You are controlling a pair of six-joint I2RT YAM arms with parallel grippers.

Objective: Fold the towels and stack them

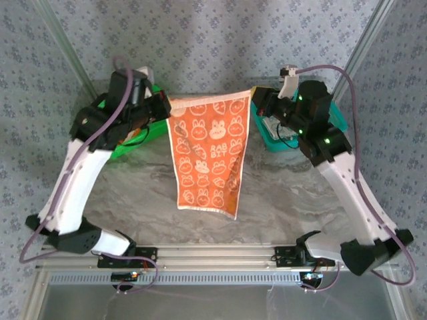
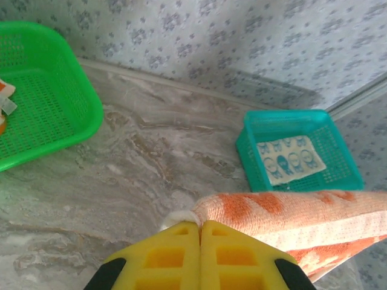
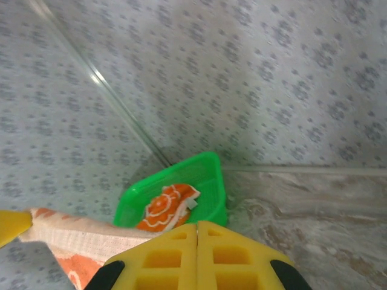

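Observation:
An orange towel [image 1: 210,157] with white bunnies hangs stretched between my two grippers above the middle of the table. My left gripper [image 1: 167,107] is shut on its top left corner, and the yellow fingers pinch the cloth [image 2: 290,211] at the tips [image 2: 199,225]. My right gripper [image 1: 255,99] is shut on the top right corner; its jaws [image 3: 198,225] are pressed together with the towel [image 3: 72,238] running off to the left. A folded cream towel with teal figures [image 2: 289,158] lies in the teal basket [image 2: 302,121]. An orange and cream towel [image 3: 166,205] lies crumpled in the green basket [image 3: 208,160].
The green basket [image 1: 143,137] stands at the back left and the teal basket [image 1: 339,121] at the back right, both near the patterned back wall. The marble tabletop [image 1: 280,193] lies below the hanging towel. Metal frame posts rise at both back corners.

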